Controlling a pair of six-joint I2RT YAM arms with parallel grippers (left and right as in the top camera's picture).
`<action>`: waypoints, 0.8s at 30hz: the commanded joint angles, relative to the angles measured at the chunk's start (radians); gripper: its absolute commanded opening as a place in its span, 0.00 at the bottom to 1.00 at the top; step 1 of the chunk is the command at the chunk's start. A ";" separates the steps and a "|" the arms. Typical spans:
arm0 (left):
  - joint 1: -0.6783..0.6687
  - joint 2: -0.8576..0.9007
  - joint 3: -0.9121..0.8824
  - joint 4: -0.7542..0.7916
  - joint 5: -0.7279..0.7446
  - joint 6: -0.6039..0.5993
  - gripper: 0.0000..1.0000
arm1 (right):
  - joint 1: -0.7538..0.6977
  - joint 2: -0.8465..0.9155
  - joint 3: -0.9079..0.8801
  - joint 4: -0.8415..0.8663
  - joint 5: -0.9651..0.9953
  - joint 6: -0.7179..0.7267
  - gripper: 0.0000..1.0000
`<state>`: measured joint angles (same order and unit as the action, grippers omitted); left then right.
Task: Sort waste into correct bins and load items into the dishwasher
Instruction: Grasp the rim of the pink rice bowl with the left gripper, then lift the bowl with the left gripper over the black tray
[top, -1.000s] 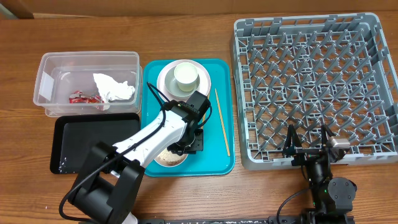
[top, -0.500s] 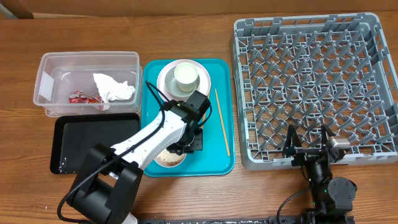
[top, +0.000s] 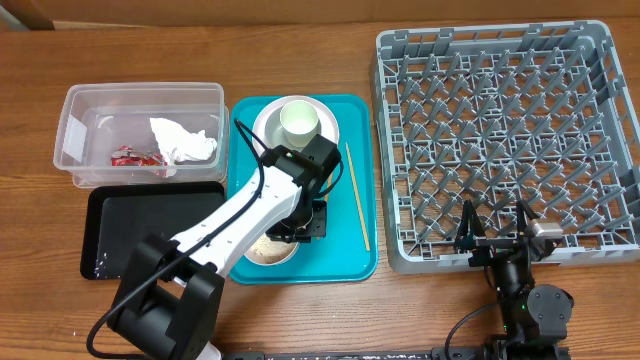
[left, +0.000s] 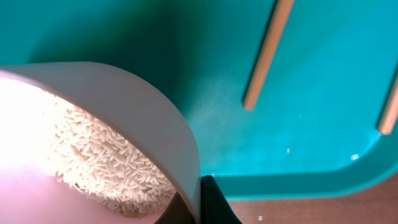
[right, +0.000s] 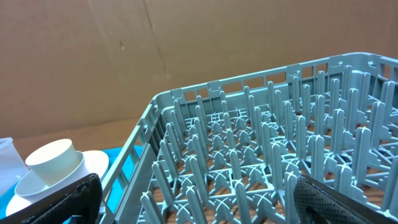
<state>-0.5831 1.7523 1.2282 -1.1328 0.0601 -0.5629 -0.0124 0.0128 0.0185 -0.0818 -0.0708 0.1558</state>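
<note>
My left gripper (top: 300, 226) is shut on the rim of a small pale bowl (top: 270, 251) over the front of the teal tray. The left wrist view shows the fingers (left: 198, 202) pinching the bowl's wall (left: 143, 106), one inside and one outside, with white rice grains (left: 106, 162) in it. Wooden chopsticks (top: 357, 196) lie on the tray to the right and also show in the left wrist view (left: 267, 56). A white cup (top: 298, 121) stands on the plate (top: 268, 135) at the tray's back. My right gripper (top: 495, 242) is open and empty at the front edge of the grey dish rack (top: 500, 130).
A clear tub (top: 80, 110) at the left holds a crumpled napkin (top: 182, 140) and a red wrapper (top: 132, 156). A black tray (top: 130, 225) lies in front of it. The teal tray (top: 350, 262) sits between them and the rack. The right wrist view shows rack pegs (right: 261, 149).
My left wrist has shifted slightly upward after closing on the bowl's rim. The bowl has been lifted a little off the tray. The right arm has not moved.
</note>
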 joint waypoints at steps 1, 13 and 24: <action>-0.004 -0.007 0.067 -0.029 0.007 0.083 0.04 | -0.001 -0.010 -0.011 0.005 0.002 -0.007 1.00; 0.123 -0.040 0.237 -0.255 0.061 0.218 0.04 | -0.001 -0.010 -0.011 0.005 0.002 -0.007 1.00; 0.479 -0.187 0.235 -0.290 0.420 0.514 0.04 | -0.001 -0.010 -0.011 0.005 0.002 -0.007 1.00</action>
<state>-0.1967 1.6161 1.4410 -1.4143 0.3840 -0.1543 -0.0124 0.0128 0.0185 -0.0822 -0.0708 0.1562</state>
